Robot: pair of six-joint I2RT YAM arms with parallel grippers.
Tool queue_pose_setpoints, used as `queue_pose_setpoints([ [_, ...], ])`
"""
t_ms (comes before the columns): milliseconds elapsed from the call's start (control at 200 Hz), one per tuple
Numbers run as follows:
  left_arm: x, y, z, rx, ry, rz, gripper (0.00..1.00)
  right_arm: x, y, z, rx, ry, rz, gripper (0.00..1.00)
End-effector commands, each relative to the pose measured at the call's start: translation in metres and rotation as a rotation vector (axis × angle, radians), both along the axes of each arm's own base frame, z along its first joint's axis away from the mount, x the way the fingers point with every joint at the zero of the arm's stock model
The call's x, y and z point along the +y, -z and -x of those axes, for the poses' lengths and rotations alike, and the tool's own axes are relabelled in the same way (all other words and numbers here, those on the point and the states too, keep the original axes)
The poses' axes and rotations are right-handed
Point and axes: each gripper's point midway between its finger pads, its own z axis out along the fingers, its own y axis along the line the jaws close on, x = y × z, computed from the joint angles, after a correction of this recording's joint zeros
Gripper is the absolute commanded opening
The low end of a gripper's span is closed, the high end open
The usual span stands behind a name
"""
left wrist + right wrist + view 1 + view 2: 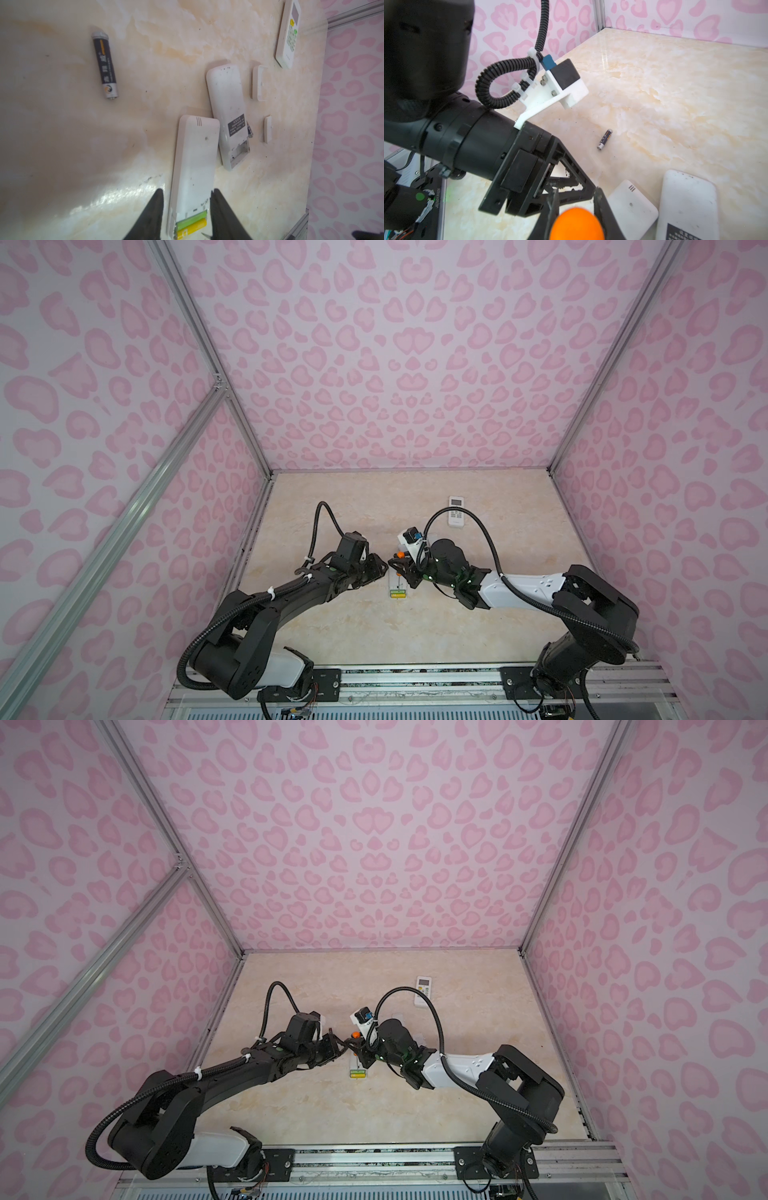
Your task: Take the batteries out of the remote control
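Note:
A white remote control (195, 158) lies face down with its battery bay open. In the bay sit a green battery (192, 219) and a yellow battery (193, 227). My left gripper (187, 190) is part open over the remote, just above the bay. My right gripper (576, 190) is shut on the orange end of a screwdriver (577, 224); its thin metal tip (205, 235) shows beside the yellow battery. In both top views the two grippers meet over this remote (398, 593) (357, 1074). A loose black battery (105, 64) (604, 138) lies on the table.
A second face-down remote (227, 116) with an open, empty bay lies next to the first, a black battery (250, 129) peeking out beside it. Two small white covers (259, 83) (268, 128) lie past it. A face-up remote (456, 512) rests near the back.

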Motion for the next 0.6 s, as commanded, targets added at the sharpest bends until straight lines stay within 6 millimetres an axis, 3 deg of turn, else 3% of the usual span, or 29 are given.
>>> queue_pose_setpoints([
  [0, 0.003, 0.002, 0.010, 0.007, 0.008, 0.011, 0.41, 0.008, -0.003, 0.009, -0.051, -0.084, -0.018, 0.00],
  [330, 0.008, 0.018, 0.049, 0.055, 0.018, 0.023, 0.38, 0.007, -0.003, 0.013, -0.100, -0.118, -0.004, 0.00],
  [595, -0.002, 0.023, 0.070, 0.065, 0.033, 0.013, 0.37, 0.006, -0.003, 0.012, -0.119, -0.118, 0.013, 0.00],
])
